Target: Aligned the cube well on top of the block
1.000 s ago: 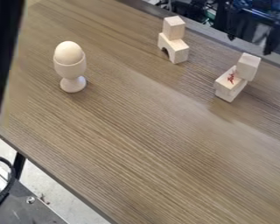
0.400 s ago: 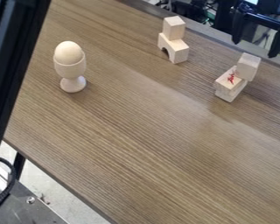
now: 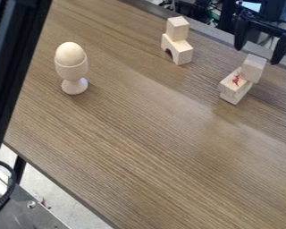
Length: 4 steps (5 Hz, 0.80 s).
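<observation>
Pale wooden cube (image 3: 253,68), overhanging end of pale wooden block (image 3: 233,86) with red mark, sits near tabletop's (image 3: 145,134) far edge, just below spread black fingers (image 3: 281,48).

Free pass: wide bare stretch of worktop (image 3: 139,147), middle to near edge. Gap between arch-block stack (image 3: 182,51) and red-marked block (image 3: 232,89) topped by cube (image 3: 253,68). In the way: both stacks, egg cup (image 3: 73,71) with egg (image 3: 70,53), view's left.
</observation>
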### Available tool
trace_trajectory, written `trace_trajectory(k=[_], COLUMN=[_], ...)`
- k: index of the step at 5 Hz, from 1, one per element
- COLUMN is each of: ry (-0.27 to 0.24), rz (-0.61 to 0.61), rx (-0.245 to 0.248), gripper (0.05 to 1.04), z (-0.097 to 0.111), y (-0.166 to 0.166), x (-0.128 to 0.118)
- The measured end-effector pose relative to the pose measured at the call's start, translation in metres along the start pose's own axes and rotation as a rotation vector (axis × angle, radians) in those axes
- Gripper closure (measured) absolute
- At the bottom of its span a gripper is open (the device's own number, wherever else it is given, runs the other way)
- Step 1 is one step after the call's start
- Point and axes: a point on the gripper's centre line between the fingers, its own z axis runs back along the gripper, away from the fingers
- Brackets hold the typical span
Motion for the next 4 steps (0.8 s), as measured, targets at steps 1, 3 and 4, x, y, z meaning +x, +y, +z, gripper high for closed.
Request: trace_trajectory(k=[1,3,4], ry=[-0.013,-0.027,-0.024], rz=[0.005,0.017,0.02], rx=[0.001,0.001,0.009], gripper=[0.083,0.083,0.083], z=[-0.001,-0.001,-0.0061], y=[0.0002,0.0002,0.0015], x=[0.0021,0.0043,0.0045])
